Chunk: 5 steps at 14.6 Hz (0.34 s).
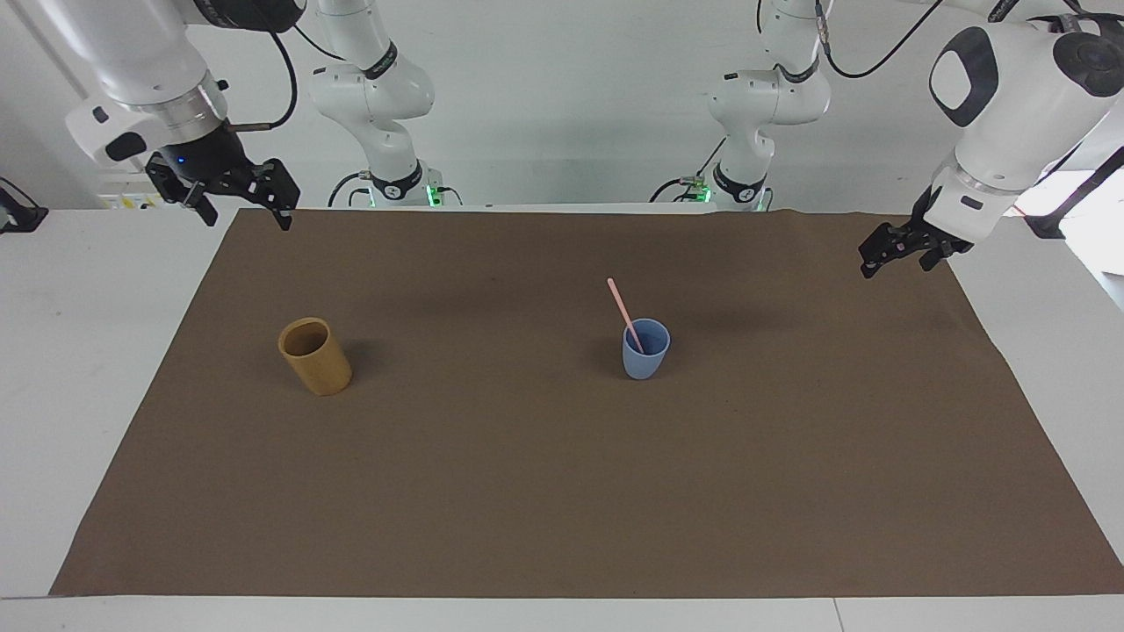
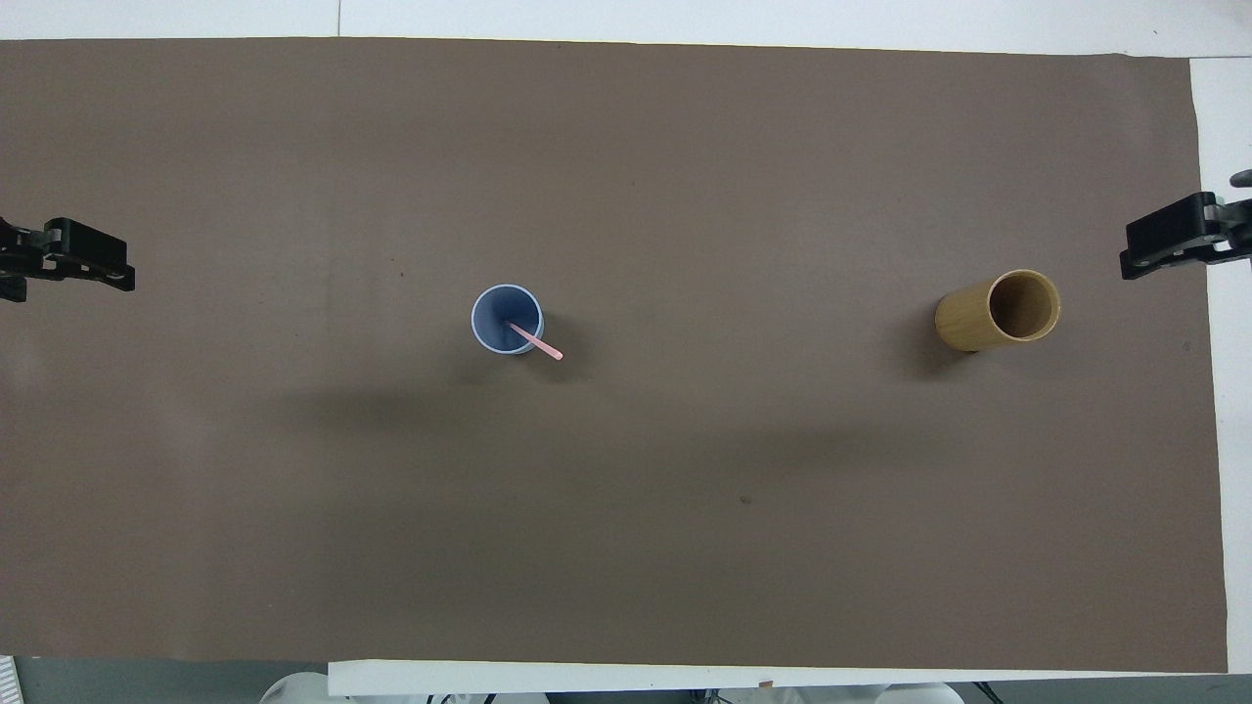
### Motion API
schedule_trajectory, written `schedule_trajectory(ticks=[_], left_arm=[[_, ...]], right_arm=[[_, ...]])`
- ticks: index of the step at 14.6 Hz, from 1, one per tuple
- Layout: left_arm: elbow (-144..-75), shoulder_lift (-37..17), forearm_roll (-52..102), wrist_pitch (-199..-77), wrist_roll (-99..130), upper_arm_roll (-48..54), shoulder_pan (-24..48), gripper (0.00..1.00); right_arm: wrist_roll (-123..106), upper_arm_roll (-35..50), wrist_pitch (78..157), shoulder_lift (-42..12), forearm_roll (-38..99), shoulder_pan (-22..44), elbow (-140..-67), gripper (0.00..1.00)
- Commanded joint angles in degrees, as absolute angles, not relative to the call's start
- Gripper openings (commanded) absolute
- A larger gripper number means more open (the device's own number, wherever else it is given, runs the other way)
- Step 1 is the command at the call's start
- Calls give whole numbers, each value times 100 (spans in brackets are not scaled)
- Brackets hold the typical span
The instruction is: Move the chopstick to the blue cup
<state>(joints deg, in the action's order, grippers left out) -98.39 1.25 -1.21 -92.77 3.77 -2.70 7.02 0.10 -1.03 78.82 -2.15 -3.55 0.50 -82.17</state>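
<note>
The light blue cup (image 1: pixel 645 358) stands upright near the middle of the brown mat, also seen in the overhead view (image 2: pixel 492 315). The pale pink chopstick (image 1: pixel 622 309) stands in it, leaning on the rim, its top tilted toward the robots and the right arm's end (image 2: pixel 543 345). My right gripper (image 1: pixel 244 218) is open and empty, up in the air over the mat's corner at the right arm's end (image 2: pixel 1164 244). My left gripper (image 1: pixel 878 262) waits over the mat's edge at the left arm's end (image 2: pixel 93 269).
A taller tan-yellow cylindrical cup (image 1: pixel 316 358) stands upright on the mat toward the right arm's end (image 2: pixel 978 318). The brown mat (image 1: pixel 562 491) covers most of the white table.
</note>
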Motion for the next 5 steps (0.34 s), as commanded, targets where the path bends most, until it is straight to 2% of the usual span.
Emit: schedule_trajectory(ticks=[1, 5], left_arm=[[-9809, 211, -167, -9167, 132, -237, 747, 99], [-9782, 220, 9, -8895, 123, -246, 686, 99]], right_arm=[[-308, -105, 7892, 157, -422, -140, -8603, 100], [-308, -97, 7884, 229, -422, -88, -8675, 100]])
